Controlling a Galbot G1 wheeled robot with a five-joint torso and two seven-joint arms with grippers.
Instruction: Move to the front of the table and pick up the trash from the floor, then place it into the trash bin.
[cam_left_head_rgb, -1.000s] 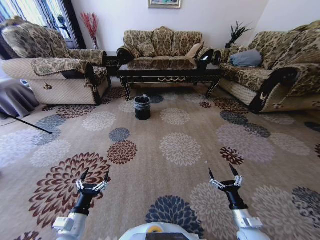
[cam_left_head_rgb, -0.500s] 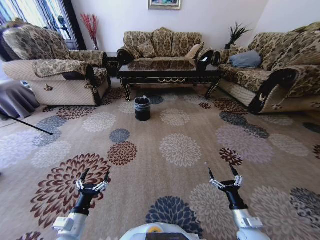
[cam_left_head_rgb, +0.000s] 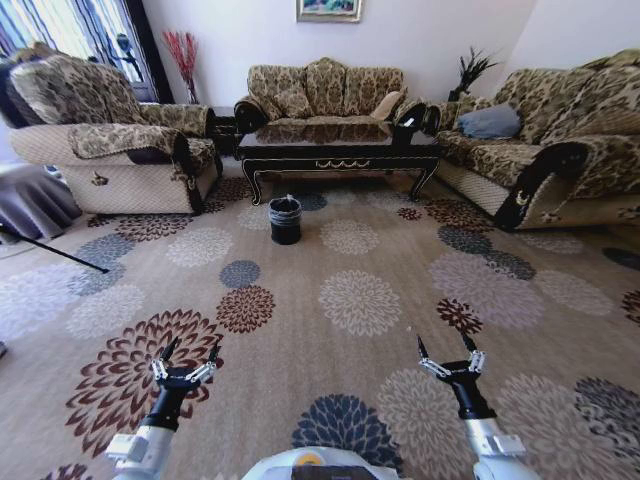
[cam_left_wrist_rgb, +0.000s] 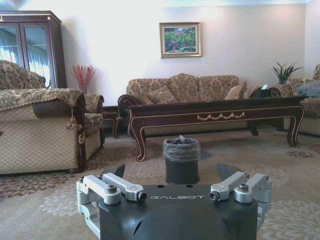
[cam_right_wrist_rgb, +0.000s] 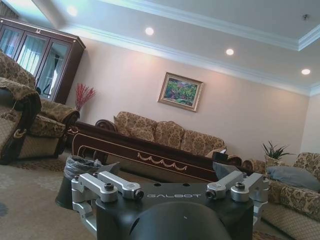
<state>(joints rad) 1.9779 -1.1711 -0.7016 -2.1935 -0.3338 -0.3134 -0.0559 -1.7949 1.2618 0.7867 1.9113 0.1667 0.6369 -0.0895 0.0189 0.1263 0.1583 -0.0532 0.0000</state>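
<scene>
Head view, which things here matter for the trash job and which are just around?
Job: table, trash bin, floor, left tool and right tool, both open, well above carpet.
Around: sofas, grey cushion, red twigs.

Daylight's coming in thru windows (cam_left_head_rgb: 60, 30) upper left; ceiling spots (cam_right_wrist_rgb: 149, 31) are glowing, table (cam_left_head_rgb: 340, 135) top's glaring, head view's bending at edges.

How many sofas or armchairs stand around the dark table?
3: one sofa behind the table, one armchair on its left, one sofa on its right. Others may be out of frame.
</scene>
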